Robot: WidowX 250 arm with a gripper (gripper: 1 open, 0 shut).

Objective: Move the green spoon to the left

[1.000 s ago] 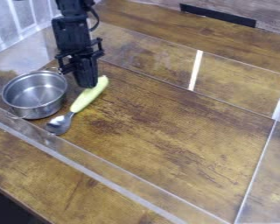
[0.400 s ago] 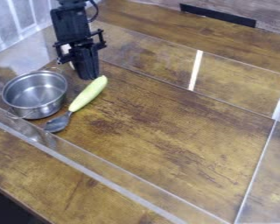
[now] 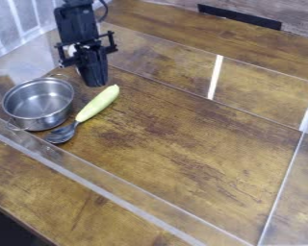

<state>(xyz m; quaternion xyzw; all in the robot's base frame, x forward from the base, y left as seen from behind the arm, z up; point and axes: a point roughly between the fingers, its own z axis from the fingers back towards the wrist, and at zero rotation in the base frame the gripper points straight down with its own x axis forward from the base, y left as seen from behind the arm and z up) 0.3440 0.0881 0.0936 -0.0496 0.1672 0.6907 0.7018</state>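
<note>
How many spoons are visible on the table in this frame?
1. The green spoon lies on the wooden table, just right of the steel bowl, its silver scoop at the near end by the bowl's rim. No other spoon shows; the bowl looks empty.

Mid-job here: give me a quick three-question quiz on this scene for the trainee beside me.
1. True or false: the gripper is holding the green spoon.
2. Multiple choice: the spoon's silver scoop end lies closest to
A. the steel bowl
B. the glare streak on the clear panel
C. the far edge of the wooden table
3. Fill in: the gripper's jaws are ____.

Key
1. False. The spoon lies on the table, below and apart from the gripper.
2. A. The scoop sits just beside the bowl's lower right rim.
3. shut, with nothing between them.
</note>
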